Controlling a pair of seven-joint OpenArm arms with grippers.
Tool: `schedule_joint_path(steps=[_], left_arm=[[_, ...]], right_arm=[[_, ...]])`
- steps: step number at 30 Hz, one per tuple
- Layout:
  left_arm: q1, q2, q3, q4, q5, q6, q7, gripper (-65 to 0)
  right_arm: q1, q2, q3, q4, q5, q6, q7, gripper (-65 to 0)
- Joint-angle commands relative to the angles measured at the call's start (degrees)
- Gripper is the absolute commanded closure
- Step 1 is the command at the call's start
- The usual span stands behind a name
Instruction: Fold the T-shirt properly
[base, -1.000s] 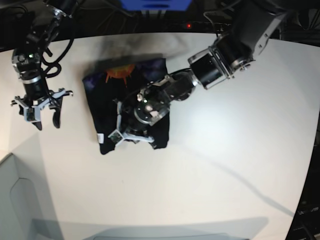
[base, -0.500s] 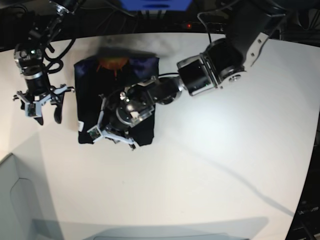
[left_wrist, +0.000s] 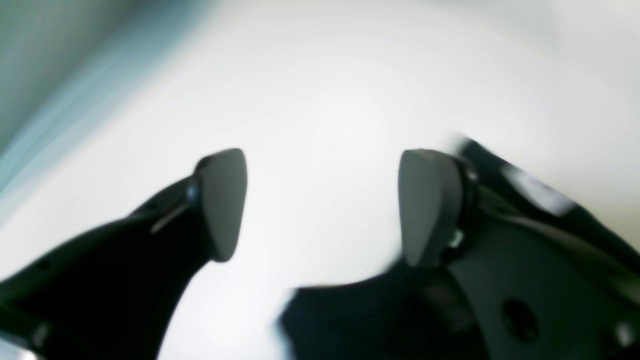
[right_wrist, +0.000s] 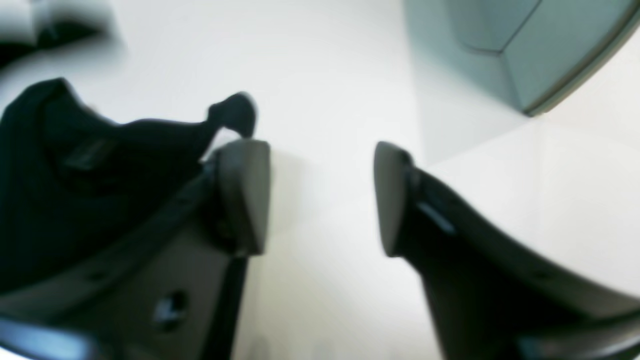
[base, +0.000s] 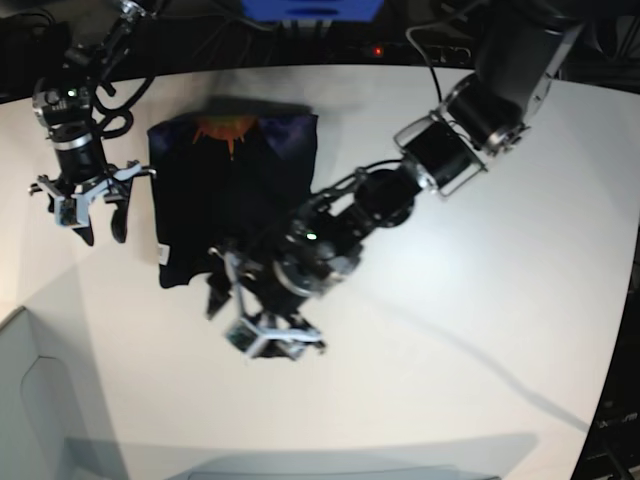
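Left gripper (left_wrist: 320, 205), jaws spread wide and empty, hovers over the white table (base: 480, 300) just beside the near edge of the one folded black T-shirt (base: 225, 190). Right gripper (right_wrist: 322, 200), likewise parted and holding nothing, hangs just off the shirt's left side. Count: two grippers, one shirt.

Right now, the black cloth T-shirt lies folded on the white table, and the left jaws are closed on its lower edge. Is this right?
Not quite. The black cloth T-shirt does lie folded on the white table, but the left gripper holds nothing: the left wrist view shows its jaws wide apart with only bare table between them, the shirt's edge beside and below them.
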Motion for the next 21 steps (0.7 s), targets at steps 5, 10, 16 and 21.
schedule_joint_path(steps=[5,10,16,21], left_arm=[[15.08,-8.78,-21.14,11.89,-0.18,0.44,0.01,-42.1],[31.61,-11.15,-42.94,21.29,-0.18,-0.09,-0.07,-42.2],[43.39,-11.07,-57.19,24.9,-0.27,-0.09,-0.07,-42.2],[47.08,-11.07,-61.49,25.42,-0.27,-0.09,-0.07,-42.2]], right_arm=[[-4.59,-2.08,-3.52,2.41,1.39,0.8,2.43,-3.3],[-10.13,-3.75,-8.53,2.32,1.39,0.8,2.6,0.0],[-12.42,-4.1,-7.03,-0.23,1.39,0.8,2.6,0.0],[-13.65,-3.92,-5.01,-4.54,1.39,0.8,2.6,0.0]])
